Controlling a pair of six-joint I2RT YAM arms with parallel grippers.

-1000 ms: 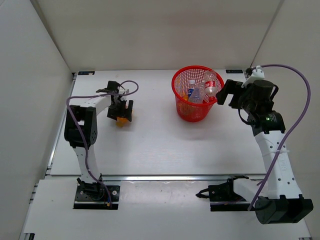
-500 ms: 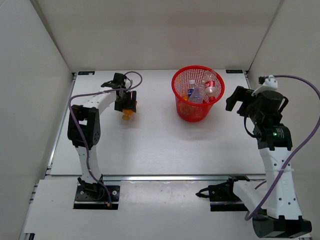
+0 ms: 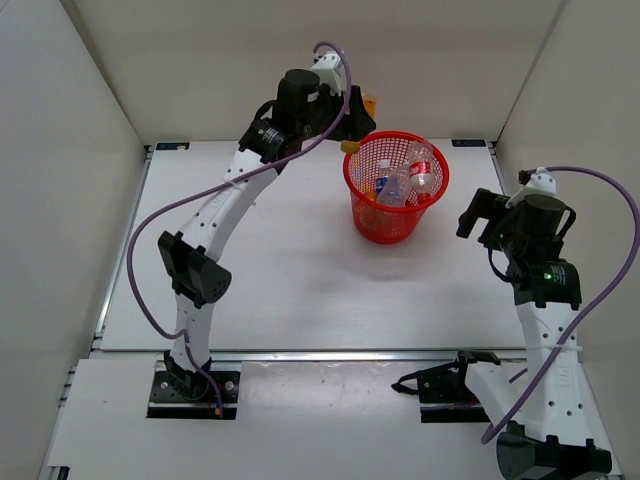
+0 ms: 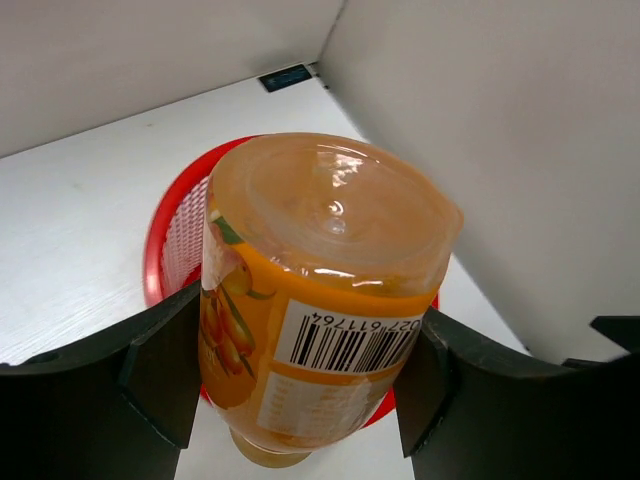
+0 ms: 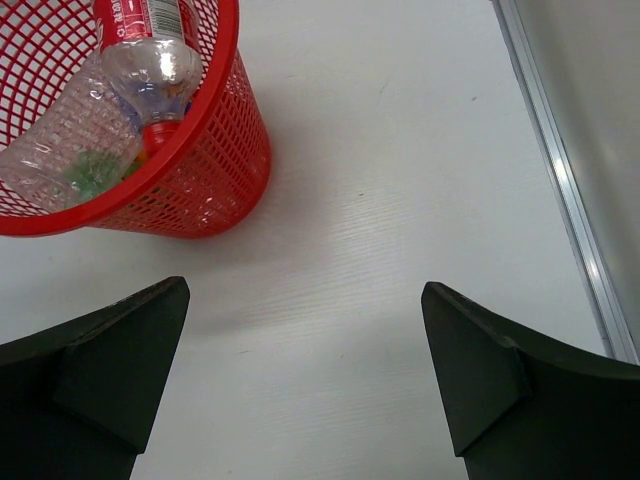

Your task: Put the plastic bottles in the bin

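Item: orange bottle [image 4: 320,300], clamped across its label by the partly closed left gripper [image 3: 352,120], held high at the 11 o'clock rim of the bin [image 3: 385,228], likely for dropping in. Other bottles [image 3: 400,180] lie inside. The right gripper [image 3: 478,212] is spread wide and empty at the bin's 3 o'clock. Change: a second ago the bottle sat on the table [image 3: 300,280], well off at 9 o'clock.

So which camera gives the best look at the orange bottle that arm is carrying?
The left wrist view: the orange bottle fills the frame, base and barcode plain, clamped in the left gripper near the bin. The top external view shows only small bits of it beside the gripper. The right wrist view misses it.
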